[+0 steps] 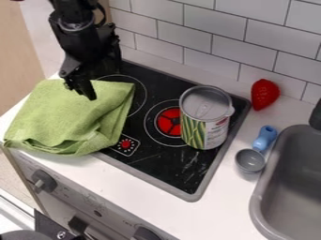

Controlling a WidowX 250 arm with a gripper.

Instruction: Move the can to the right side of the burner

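Observation:
The black gripper (85,91) hangs at the upper left, over the far part of the green cloth and well to the left of the can. The can (205,117), with a grey metal top and a label of green pods, stands upright on the black stovetop (166,168). It covers the right part of the red burner (168,123), whose left part shows beside it.
A green cloth (72,115) lies over the stovetop's left side. Right of the stovetop are a red strawberry (264,93) by the tiled wall, a small cup with a blue handle (251,161), and a grey sink (291,187). Knobs line the front.

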